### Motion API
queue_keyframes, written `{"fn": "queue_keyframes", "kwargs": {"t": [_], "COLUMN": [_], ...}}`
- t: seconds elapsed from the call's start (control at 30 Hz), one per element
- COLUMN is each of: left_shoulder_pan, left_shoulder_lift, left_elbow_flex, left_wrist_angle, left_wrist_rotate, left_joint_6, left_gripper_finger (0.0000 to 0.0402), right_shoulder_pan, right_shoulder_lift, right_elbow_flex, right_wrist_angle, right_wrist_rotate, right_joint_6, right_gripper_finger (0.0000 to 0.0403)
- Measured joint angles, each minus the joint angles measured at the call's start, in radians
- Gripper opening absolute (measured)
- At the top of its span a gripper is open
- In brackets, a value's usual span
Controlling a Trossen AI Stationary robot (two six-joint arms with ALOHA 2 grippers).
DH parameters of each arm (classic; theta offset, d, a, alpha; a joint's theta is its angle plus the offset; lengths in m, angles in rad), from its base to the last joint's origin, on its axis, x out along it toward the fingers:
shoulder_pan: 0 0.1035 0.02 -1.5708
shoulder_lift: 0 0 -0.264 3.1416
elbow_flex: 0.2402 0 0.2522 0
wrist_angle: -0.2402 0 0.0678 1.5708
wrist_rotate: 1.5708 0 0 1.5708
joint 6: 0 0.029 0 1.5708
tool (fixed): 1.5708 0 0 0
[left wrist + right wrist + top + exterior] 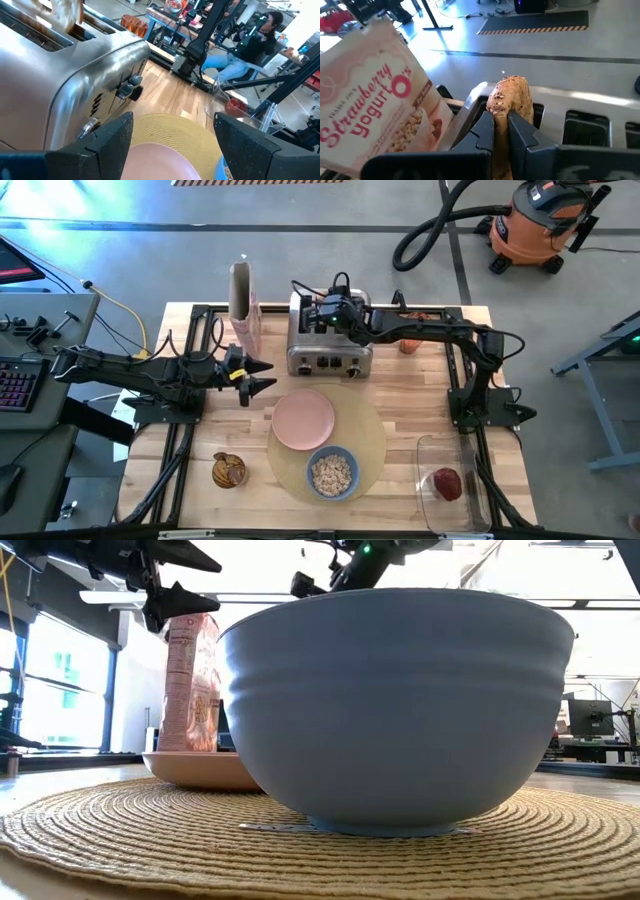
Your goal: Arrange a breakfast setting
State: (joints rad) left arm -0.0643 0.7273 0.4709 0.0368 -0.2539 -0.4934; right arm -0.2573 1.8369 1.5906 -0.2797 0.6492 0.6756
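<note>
Breakfast setting, left to right on the bench (190, 500): one brown ribbed cup standing near the front-left, off the mat. One round tan placemat (375, 445) at centre front, carrying one pink plate (303, 419) and one smaller blue bowl (331, 472) with cereal in it; plate sits behind the bowl, rims close. One red fruit (446, 483) inside a clear container (428, 455) at front right. Spoon: can't make one out.

A bagel half (509, 107) is at the toaster (325, 352), clamped by the right gripper (501, 131), fingers closed on it over a slot. Left gripper (262, 376) hovers left of the plate, fingers apart, nothing between them.

Also one each: pink cereal box (243, 305) upright left of the toaster, orange cup (408, 343) to the toaster's right.

Surface: light wood plank bench with black arm frames at both sides. Room: grey concrete floor, orange shop vacuum (545, 220) with black hose at the back right, keyboard (18, 385) at far left. Left wrist view shows a seated person (250, 47) beyond the bench.
</note>
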Motion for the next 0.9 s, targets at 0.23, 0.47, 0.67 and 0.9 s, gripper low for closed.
{"fn": "queue_keyframes", "kwargs": {"t": [0.23,0.47,0.67,0.9], "left_shoulder_pan": [0.000,0.000,0.000,0.000], "left_shoulder_lift": [0.000,0.000,0.000,0.000], "left_elbow_flex": [0.000,0.000,0.000,0.000], "left_wrist_angle": [0.000,0.005,0.004,0.004], "left_wrist_rotate": [0.000,-0.003,-0.003,-0.003], "left_joint_6": [0.000,0.026,0.037,0.053], "left_gripper_finger": [0.0266,0.0266,0.0266,0.0266], "right_shoulder_pan": [0.006,0.019,0.039,0.098], "right_shoulder_lift": [-0.039,-0.090,-0.144,-0.222], "right_elbow_flex": [0.000,0.000,0.000,0.000], "right_wrist_angle": [0.002,0.007,0.007,0.005], "right_wrist_rotate": [0.001,0.001,-0.002,-0.033], "right_joint_6": [-0.004,-0.029,-0.051,-0.055], "right_gripper_finger": [0.0004,0.0004,0.0004,0.0004]}}
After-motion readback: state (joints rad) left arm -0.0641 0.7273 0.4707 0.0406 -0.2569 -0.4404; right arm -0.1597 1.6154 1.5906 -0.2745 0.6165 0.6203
